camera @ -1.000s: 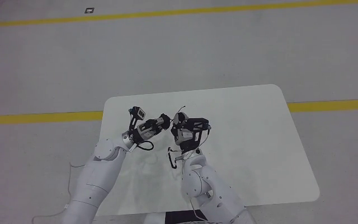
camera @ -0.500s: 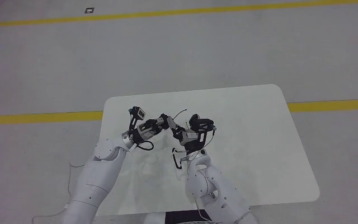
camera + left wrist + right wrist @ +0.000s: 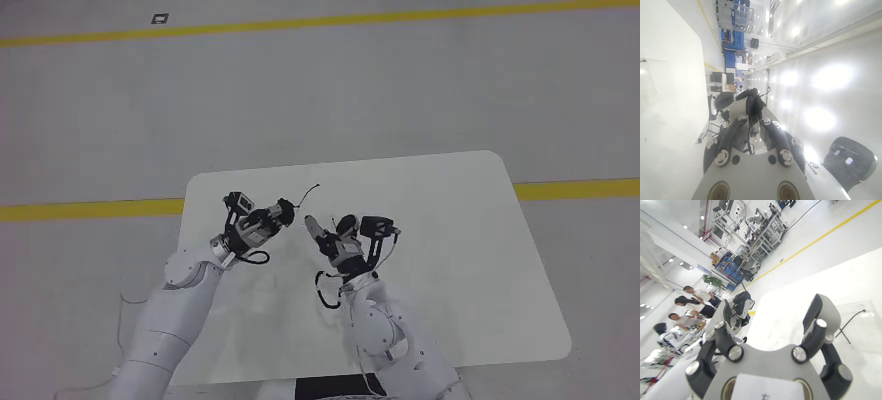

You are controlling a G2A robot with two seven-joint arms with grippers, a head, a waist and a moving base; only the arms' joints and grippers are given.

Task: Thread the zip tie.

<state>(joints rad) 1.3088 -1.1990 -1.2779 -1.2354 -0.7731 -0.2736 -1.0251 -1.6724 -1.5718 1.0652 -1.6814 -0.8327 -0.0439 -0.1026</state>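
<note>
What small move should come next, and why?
Probably move the right gripper to the free end of the zip tie and close: that gripper is open and empty, and the left gripper holds the tie with that end sticking out.

arms (image 3: 165,310) white, glossy | right claw (image 3: 772,311) grey, black ribbed pads (image 3: 813,311), silver screws (image 3: 736,352) | black wrist cables (image 3: 322,290)
</note>
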